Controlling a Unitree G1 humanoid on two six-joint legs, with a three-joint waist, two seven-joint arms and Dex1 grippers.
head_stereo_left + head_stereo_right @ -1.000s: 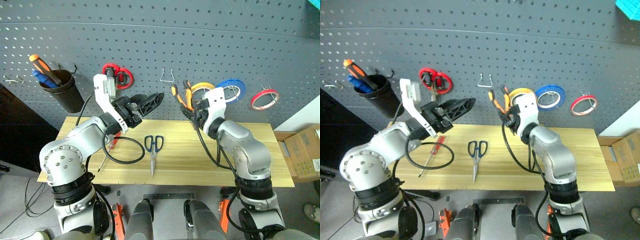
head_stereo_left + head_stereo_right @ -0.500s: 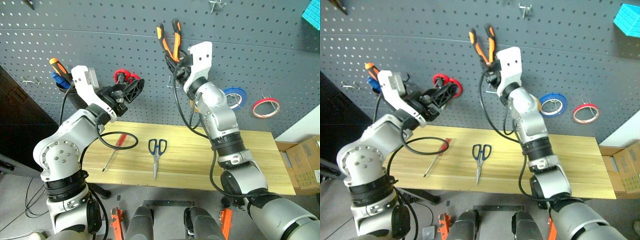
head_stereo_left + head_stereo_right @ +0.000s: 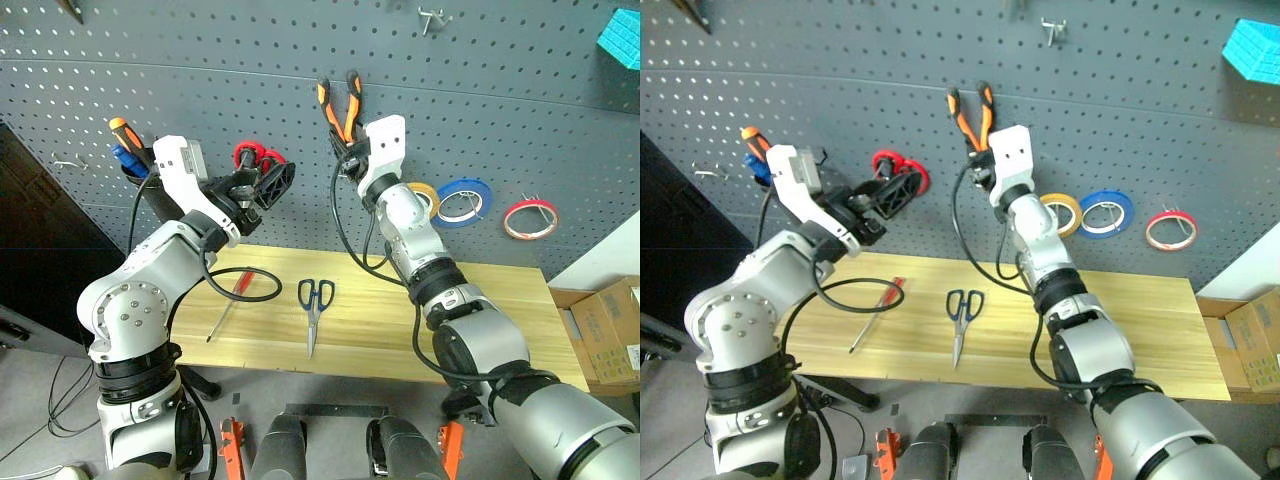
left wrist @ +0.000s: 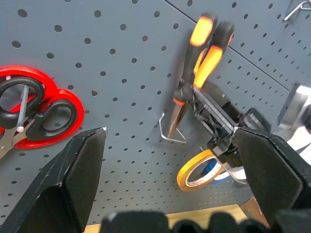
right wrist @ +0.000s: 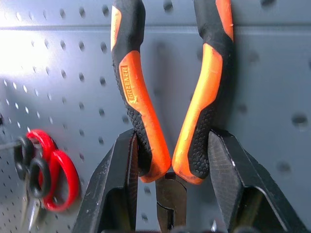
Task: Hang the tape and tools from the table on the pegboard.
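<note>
The right gripper's [image 5: 171, 187] fingers clamp the pliers' [image 5: 167, 92] handles between them, while the left gripper's [image 4: 170, 160] fingers gape wide, holding nothing.

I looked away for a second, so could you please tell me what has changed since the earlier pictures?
The right gripper has lifted the pliers higher up the pegboard, still clamped. The open left gripper has shifted and turned; the scissors and screwdriver stayed put.

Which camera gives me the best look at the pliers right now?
Right wrist view: the pliers sit close up, handles clamped between the right tool fingers. Left wrist view shows them whole, nose down; eye views show them small against the pegboard.
</note>
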